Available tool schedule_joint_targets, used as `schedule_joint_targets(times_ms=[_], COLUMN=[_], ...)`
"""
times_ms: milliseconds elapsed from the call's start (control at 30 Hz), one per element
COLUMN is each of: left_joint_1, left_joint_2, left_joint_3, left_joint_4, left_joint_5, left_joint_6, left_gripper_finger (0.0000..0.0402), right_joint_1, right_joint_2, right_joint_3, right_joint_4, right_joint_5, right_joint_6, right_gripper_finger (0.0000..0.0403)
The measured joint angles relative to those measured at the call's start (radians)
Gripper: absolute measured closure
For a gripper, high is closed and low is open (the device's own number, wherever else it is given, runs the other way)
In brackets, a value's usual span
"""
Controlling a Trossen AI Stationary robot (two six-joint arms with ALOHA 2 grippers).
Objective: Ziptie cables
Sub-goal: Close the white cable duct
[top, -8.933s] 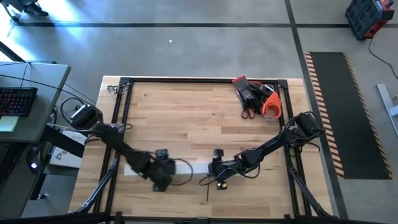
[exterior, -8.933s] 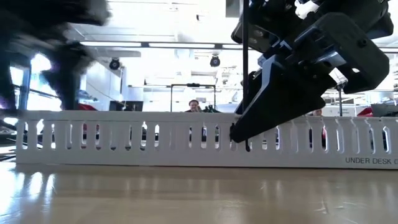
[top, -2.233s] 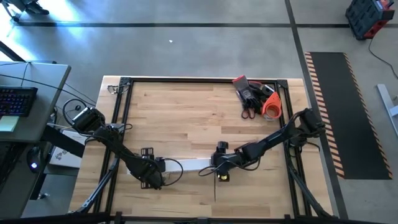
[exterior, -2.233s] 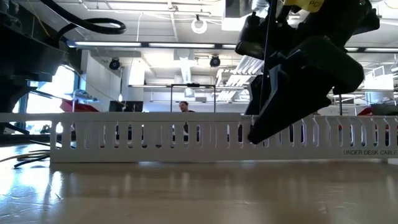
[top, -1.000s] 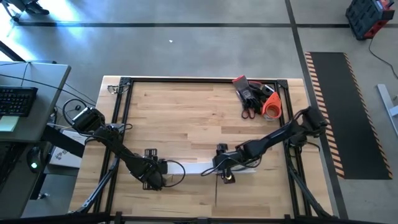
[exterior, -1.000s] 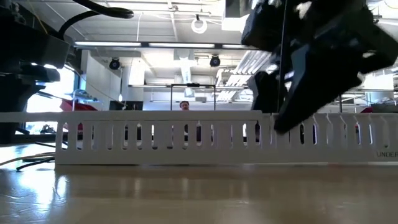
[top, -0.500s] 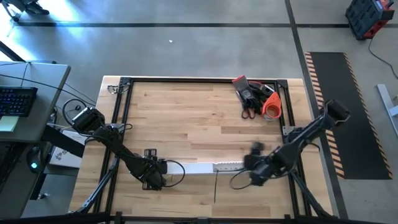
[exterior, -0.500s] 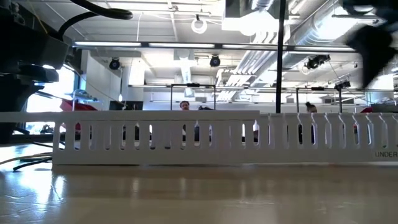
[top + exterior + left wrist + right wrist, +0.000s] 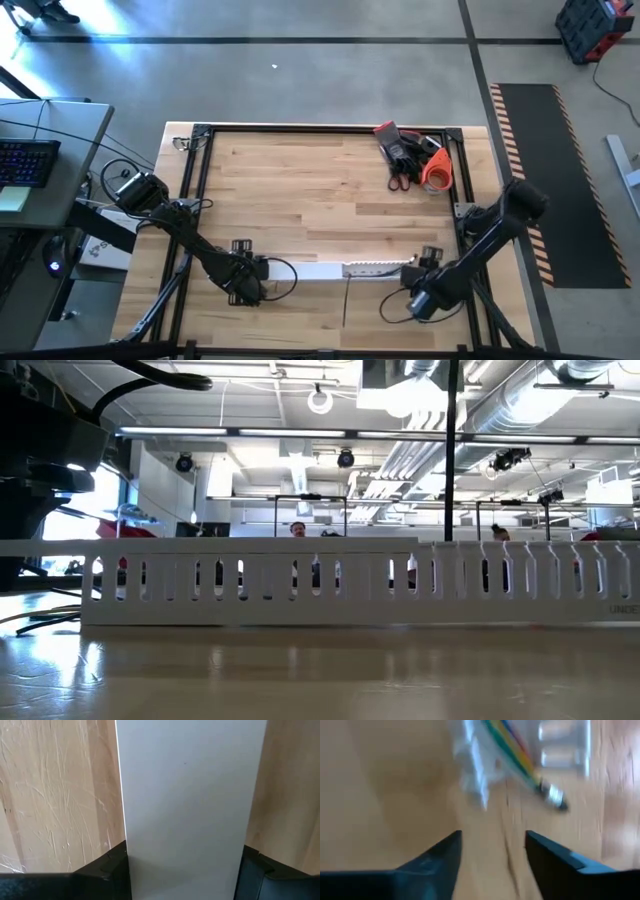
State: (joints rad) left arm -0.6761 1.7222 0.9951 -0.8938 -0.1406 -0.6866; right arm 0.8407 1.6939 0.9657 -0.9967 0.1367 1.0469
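Left claw pins the channel while the right claw hangs over bare worktop

The left claw [image 9: 243, 281] grips the white slotted cable channel [image 9: 330, 268] across its width; the right claw [image 9: 492, 851] hangs parted and empty near the channel's other end. The cables [image 9: 280, 277] lie in the channel's open end near the right claw. Best to keep the channel steady and bunch the wires before cinching. No writing reads clearly; faint lettering at the channel's end is cut off.

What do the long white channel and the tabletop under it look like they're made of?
The white channel looks like matte moulded plastic: uniform white, thin walls cut into even slots. The left gripper grips its smooth flat side. The tabletop looks like sealed wood planks: visible grain, strip joints, a soft sheen.
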Motion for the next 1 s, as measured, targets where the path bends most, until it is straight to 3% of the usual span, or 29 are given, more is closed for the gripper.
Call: schedule_joint_targets(times_ms=[300,667,800,1000], left_joint_1=[0.027,0.117,0.112,0.067], left_joint_2=[0.0,0.0,0.001,0.001], left_joint_3=[-0.002,-0.002,0.004,0.007], left_joint_4=[0.09,0.098,0.034,-0.054], left_joint_5=[0.013,0.012,0.027,0.013], left_joint_6=[0.032,0.142,0.097,0.007], left_gripper_finger=[0.0196,0.0196,0.0192,0.0186], right_joint_1=[-0.11,-0.155,-0.148,-0.109], right_joint_2=[0.069,0.073,0.074,0.059], right_joint_3=[0.001,0.008,0.012,0.013], right_joint_4=[0.154,0.143,0.126,0.063], right_joint_5=[-0.017,-0.026,-0.021,0.079], right_joint_6=[-0.236,-0.287,-0.245,-0.187], right_gripper_finger=[0.039,0.04,0.0401,0.0401])
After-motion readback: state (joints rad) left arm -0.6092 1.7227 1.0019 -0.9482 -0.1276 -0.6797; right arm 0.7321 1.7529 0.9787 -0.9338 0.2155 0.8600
